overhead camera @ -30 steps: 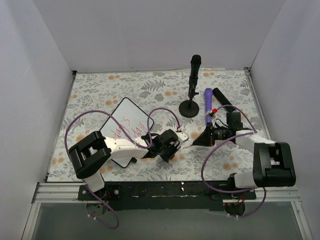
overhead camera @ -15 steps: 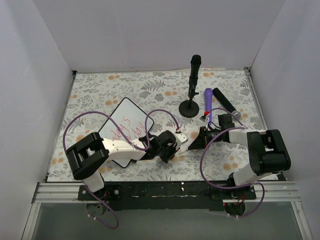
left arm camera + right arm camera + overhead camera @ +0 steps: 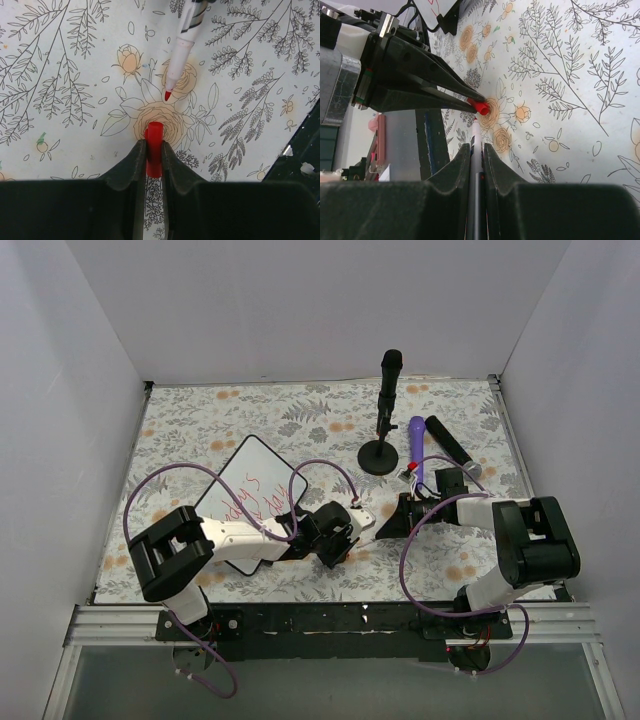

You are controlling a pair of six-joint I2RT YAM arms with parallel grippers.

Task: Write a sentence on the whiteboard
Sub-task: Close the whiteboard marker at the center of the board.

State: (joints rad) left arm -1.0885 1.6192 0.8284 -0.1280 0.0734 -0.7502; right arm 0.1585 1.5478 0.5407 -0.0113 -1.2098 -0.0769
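1. Floral tablecloth point(image 3: 300, 410) underneath, white walls on three sides. Lying left of centre, partly under the left arm: the whiteboard point(image 3: 262, 462), with the sentence point(image 3: 245, 505) in red across it.
2. Clamped tight in the left gripper point(image 3: 154, 144): a red cap point(image 3: 154, 132), open end facing outward, seemingly to receive the pen.
3. Pinched by its barrel in the right gripper point(image 3: 476, 147): the marker point(image 3: 181, 47), red tip aimed at the cap, near it but not touching. Probably recapping, writing judged finished.
4. Against a second ago: right arm folded lower, marker brought closer to the cap. Hardly any change over the last half second.
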